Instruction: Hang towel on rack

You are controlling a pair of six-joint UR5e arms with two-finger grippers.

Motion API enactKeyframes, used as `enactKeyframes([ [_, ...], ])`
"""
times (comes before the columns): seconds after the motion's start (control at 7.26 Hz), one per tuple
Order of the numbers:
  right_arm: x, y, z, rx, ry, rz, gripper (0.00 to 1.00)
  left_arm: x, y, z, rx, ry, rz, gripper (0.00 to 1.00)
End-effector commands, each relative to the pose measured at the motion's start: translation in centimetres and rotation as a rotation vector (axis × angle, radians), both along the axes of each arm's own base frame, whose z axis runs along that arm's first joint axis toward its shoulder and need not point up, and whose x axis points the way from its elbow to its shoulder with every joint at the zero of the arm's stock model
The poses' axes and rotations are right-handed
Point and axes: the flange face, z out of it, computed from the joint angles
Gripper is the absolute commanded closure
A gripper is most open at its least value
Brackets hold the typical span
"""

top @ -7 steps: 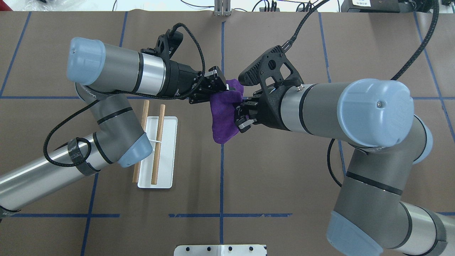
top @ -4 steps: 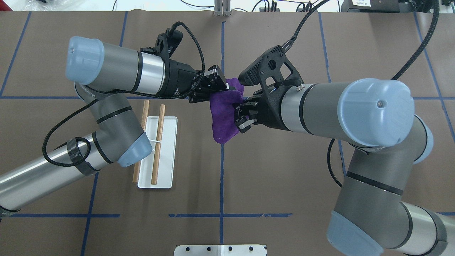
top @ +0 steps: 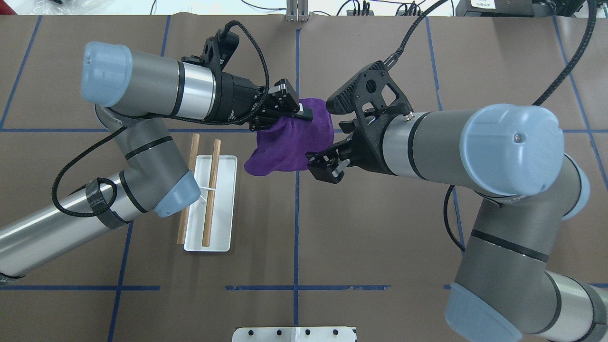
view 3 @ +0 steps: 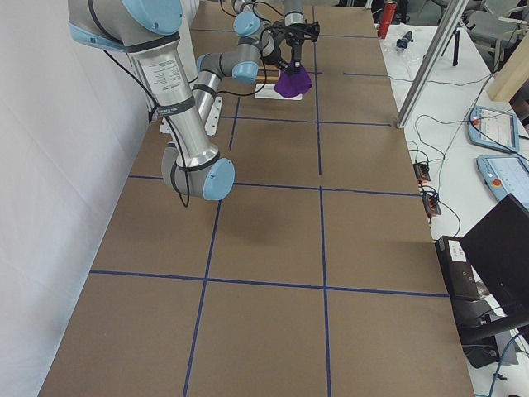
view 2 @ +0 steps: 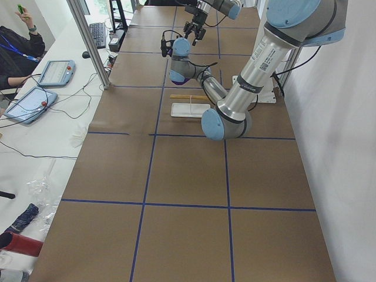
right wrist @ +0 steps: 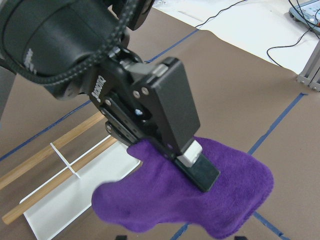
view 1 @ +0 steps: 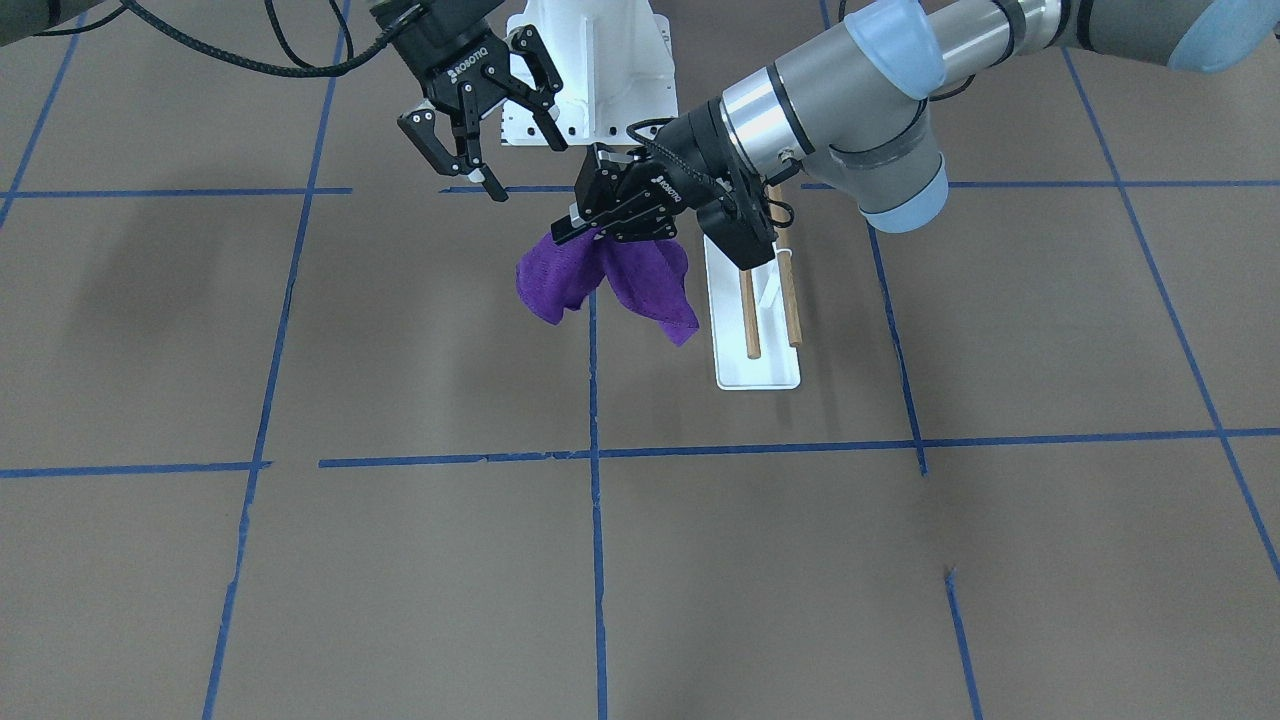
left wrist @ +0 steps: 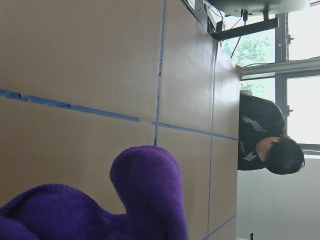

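The purple towel [top: 289,142] hangs in the air over the table's middle, held only by my left gripper [top: 297,113], which is shut on its upper edge. It also shows in the front view [view 1: 600,275] and the right wrist view [right wrist: 200,200]. My right gripper [top: 330,145] is open and empty just right of the towel; the front view shows its jaws spread [view 1: 527,168]. The rack [top: 211,190], two brown wooden rods on a white base, stands left of the towel, partly under my left arm. It also shows in the front view [view 1: 760,320].
The white robot pedestal [top: 294,334] sits at the near table edge. Blue tape lines cross the brown table cover [top: 380,237]. A person [left wrist: 270,145] sits beyond the table's far side. Tablets and cables [view 2: 35,100] lie on the side bench.
My right gripper has opened, let go of the towel and drawn back a little. The towel now hangs from my left gripper alone and has swung toward the rack.
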Motion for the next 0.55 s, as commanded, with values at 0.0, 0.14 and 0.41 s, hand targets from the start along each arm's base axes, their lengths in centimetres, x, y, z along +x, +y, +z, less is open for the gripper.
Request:
enactKeyframes([
  [0.0, 3.3, 2.0, 1.2, -0.049, 0.06, -0.037, 0.0, -1.6, -0.7, -0.6, -0.002, 0.015, -0.021, 1.0],
  [0.14, 4.8, 2.3, 2.6, -0.08, 0.102, -0.037, 0.0, -2.3, -0.3, -1.2, -0.013, 0.032, -0.028, 1.0],
  [0.41, 8.9, 0.6, 7.4, -0.188, 0.204, 0.001, 0.0, -4.3, 0.2, -1.9, -0.159, 0.116, -0.091, 1.0],
])
